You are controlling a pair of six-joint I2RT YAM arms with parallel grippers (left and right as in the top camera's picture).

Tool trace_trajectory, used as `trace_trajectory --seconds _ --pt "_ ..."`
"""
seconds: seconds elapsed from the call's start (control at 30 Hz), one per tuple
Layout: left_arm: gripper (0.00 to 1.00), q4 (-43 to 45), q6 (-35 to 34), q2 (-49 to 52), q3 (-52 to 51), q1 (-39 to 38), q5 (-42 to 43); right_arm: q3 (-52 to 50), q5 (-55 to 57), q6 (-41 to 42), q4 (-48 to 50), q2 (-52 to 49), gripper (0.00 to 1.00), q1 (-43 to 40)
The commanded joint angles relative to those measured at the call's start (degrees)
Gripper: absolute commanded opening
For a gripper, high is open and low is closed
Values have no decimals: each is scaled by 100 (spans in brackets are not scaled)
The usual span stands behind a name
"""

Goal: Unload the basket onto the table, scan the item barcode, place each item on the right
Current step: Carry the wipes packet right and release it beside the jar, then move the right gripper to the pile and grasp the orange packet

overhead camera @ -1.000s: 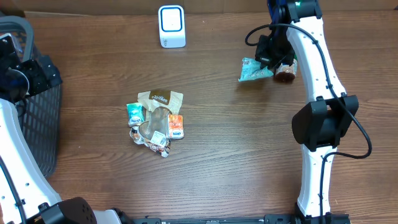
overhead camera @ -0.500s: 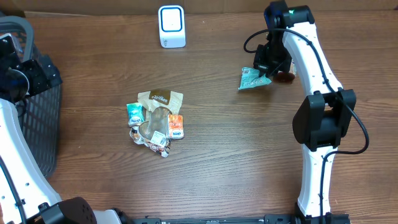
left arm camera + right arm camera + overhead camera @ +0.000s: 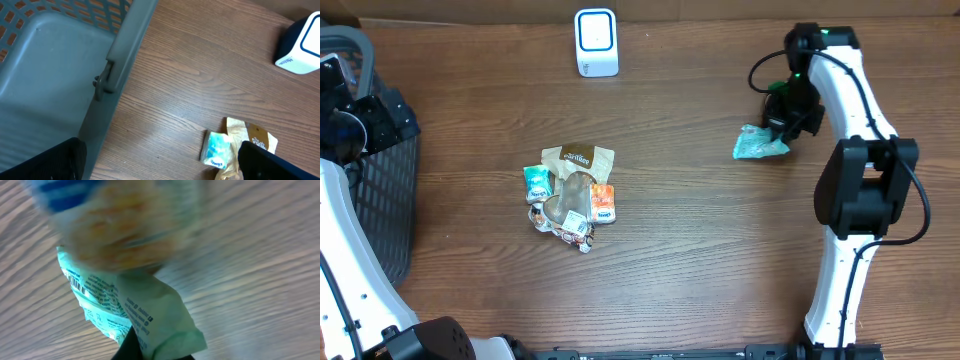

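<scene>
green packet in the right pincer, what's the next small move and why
Probably set the green packet down on the right side of the table and let it go: the right pincer grips it well right of the scanner.

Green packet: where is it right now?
In the overhead view the green packet is pinched in the right gripper at the table's right side, away from the snack pile and white scanner.

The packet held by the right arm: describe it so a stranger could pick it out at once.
On the right side of the table, follow the white right arm to the right gripper. The mint-green packet is pinched there, printed with small text and a barcode. Every other snack lies in the central pile; this one sits alone in the fingers.
</scene>
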State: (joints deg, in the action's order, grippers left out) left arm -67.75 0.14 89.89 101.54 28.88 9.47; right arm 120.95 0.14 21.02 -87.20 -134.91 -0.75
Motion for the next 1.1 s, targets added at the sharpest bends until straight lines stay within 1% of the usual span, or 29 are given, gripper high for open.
trace_trajectory --seconds 0.0,0.03,0.07,0.1,0.2,0.37,0.4,0.43,0.53,0.63,0.7,0.77,0.83,0.97,1.07 --pt "100 4 -52 -31 116 -2 63 -59 168 20 -92 9 29 -166" --pt "100 4 -52 -31 116 -2 63 -59 168 9 -127 9 36 -181" --pt "100 7 -52 -31 116 -2 63 -57 166 -7 -195 9 53 -190" --pt "99 4 -52 -31 116 -2 63 -55 138 -96 -249 11 56 -190" --pt "100 4 -52 -31 116 -2 63 125 -446 -643 -442 11 56 -188" --pt "100 4 -52 -31 116 -2 63 1034 -1672 -1521 -990 142 55 7" --pt "100 4 -52 -31 116 -2 63 1104 -1847 -1596 -988 284 56 122" --pt "99 4 -52 -31 116 -2 63 1121 -1893 -1661 -988 634 56 361" --pt "100 4 -52 -31 116 -2 63 1121 -1893 -1659 -988 1257 56 739" --pt "99 4 -52 -31 116 -2 63 1119 -1895 -1657 -988 1606 56 981" --pt "100 4 -52 -31 116 -2 63 1119 -1893 -1652 -988 1829 59 1209" --pt "99 4 -52 -31 116 -2 63 1119 -1891 -1655 -988 1921 65 1438" --pt "100 4 -52 -31 116 -2 63 1102 -1888 -1655 -984 1917 67 1690" --pt "100 4 -52 -31 116 -2 63 568 -1915 -1346 -428 1902 69 2170" --pt "99 4 -52 -31 116 -2 63 -374 -2109 -984 490 1902 70 2599"
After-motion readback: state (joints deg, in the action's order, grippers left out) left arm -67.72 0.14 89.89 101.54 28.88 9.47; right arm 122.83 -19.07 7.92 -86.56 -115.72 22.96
